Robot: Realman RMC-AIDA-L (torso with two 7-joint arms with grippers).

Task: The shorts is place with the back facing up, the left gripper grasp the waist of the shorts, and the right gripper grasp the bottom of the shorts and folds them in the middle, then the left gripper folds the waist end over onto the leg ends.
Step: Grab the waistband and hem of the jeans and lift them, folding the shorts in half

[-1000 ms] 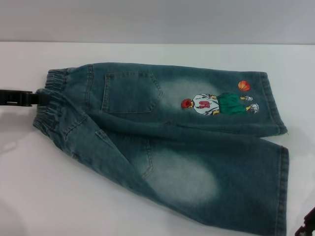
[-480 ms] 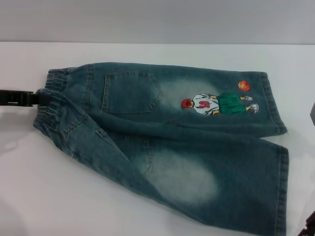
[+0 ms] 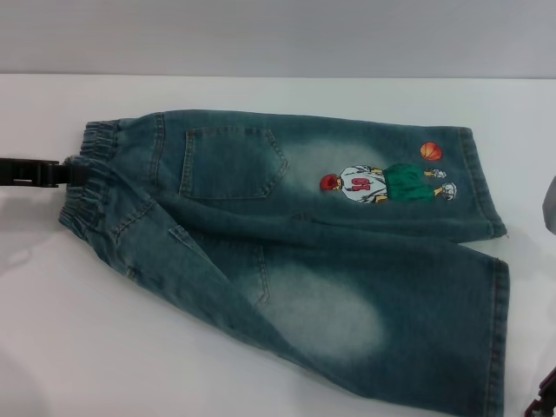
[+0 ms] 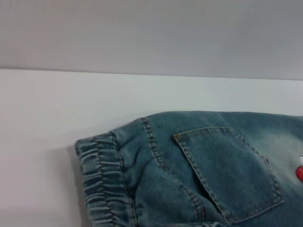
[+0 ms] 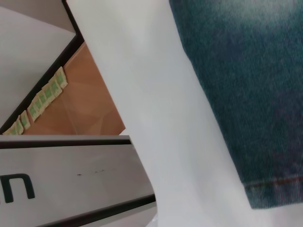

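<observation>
The shorts [image 3: 295, 252] lie on the white table [image 3: 69, 347], back up. The waist end [image 3: 87, 187] points left and the hems, the bottom of the shorts [image 3: 497, 330], point right. One back pocket [image 3: 228, 163] and the basketball player print [image 3: 387, 184] face up. My left gripper [image 3: 69, 171] comes in from the left edge and its tip holds up the puckered waistband. The left wrist view shows the waistband [image 4: 102, 184] and pocket [image 4: 227, 170] close by. My right gripper [image 3: 543, 401] sits at the lower right corner, just off the nearer hem [image 5: 274, 189].
A grey object [image 3: 550, 204] pokes in at the right edge of the head view. The right wrist view shows the table's edge, brown floor [image 5: 80, 104] below it and a grey panel [image 5: 71, 179].
The shorts and my left gripper have not moved. The grey object has come into view at the right edge. My right gripper shifted slightly in the lower right corner.
</observation>
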